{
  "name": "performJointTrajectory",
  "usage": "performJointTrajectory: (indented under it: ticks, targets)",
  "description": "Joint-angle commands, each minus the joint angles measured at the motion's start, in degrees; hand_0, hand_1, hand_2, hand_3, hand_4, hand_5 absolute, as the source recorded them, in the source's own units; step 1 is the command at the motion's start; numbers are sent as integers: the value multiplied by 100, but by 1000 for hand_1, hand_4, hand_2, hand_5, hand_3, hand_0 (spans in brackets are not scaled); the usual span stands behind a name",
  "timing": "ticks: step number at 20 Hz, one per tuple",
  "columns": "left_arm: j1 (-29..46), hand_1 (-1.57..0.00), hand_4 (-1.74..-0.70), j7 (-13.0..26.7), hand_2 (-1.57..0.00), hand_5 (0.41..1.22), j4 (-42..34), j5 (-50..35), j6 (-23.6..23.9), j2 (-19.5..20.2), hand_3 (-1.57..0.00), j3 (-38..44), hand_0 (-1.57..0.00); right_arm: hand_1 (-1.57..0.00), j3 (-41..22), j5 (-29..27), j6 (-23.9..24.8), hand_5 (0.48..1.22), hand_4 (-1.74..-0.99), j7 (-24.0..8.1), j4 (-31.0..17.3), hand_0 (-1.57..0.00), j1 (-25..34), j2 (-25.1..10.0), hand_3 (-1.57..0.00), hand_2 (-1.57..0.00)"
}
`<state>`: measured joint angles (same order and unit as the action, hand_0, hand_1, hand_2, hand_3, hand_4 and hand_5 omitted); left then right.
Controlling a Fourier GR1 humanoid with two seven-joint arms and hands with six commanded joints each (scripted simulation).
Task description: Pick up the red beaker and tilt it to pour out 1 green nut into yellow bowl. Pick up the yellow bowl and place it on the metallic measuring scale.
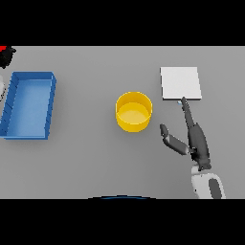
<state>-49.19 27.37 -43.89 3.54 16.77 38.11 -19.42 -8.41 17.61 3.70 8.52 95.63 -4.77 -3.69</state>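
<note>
Round yellow bowl (134,111) between flat square scale (180,83) and rectangular blue bin (28,105).

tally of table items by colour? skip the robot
Blue: 1, the blue tray
Yellow: 1, the yellow bowl
White/metallic: 1, the scale
Red: 1, a partly cut-off object at the left edge
Total: 4

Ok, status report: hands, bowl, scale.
Right hand open, fingers by the scale's near edge. Left hand mostly out of frame at top left, with something red. Yellow bowl on table, left of scale, untouched. Path clear.
</note>
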Motion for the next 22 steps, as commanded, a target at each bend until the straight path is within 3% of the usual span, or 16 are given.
performJointTrajectory:
  ticks: [1, 7, 11, 14, 15, 18, 20, 22]
  targets:
    - [291, -1571, -1741, 55, -1571, 1221, -336, -94, 150, 9, -1442, -16, -1571, 1, -2, 49, 25, 645, -1020, -55, -2, 1, -7, -13, 1, 1]
    - [1209, -1571, -1741, 261, -1571, 1221, -1416, -459, 791, 65, -1512, -87, -1571, 1, 25, -110, -77, 648, -1004, 205, -48, 1, -61, -19, 1, 1]
    - [1638, -1571, -1741, 535, -1571, 1123, -1928, -683, 1122, 39, -1547, -250, -1571, 1, 40, -135, -75, 650, -1010, 240, -30, 1, -80, -16, 1, 1]
    - [1822, -1571, -1713, 685, -1571, 991, -2101, -524, 1092, 181, -1559, -408, -1571, 1, 43, -100, -46, 638, -1017, 179, 22, 1, -89, -35, 1, 1]
    - [1891, -1571, -1645, 678, -1571, 941, -2164, -456, 1094, 189, -1561, -480, -1571, 1, 62, -104, -39, 636, -1021, 169, 8, 1, -98, -47, 1, 1]
    - [2068, -1543, -1275, 755, -1501, 810, -2426, -449, 1003, 332, -1470, -543, -1571, 1, -16, -38, -13, 634, -1012, 88, 2, 1, -101, 36, 1, 1]
    - [2151, -1215, -1068, 635, -1209, 749, -2490, -523, 858, 388, -1136, -539, -1393, 1, 25, -129, -39, 635, -1007, 237, 37, 1, -148, 17, 1, 1]
    - [2160, -796, -958, 758, -816, 696, -2565, -541, 820, 415, -768, -573, -965, 1, 40, -117, -12, 635, -1004, 188, -37, 1, -99, 32, 1, 1]
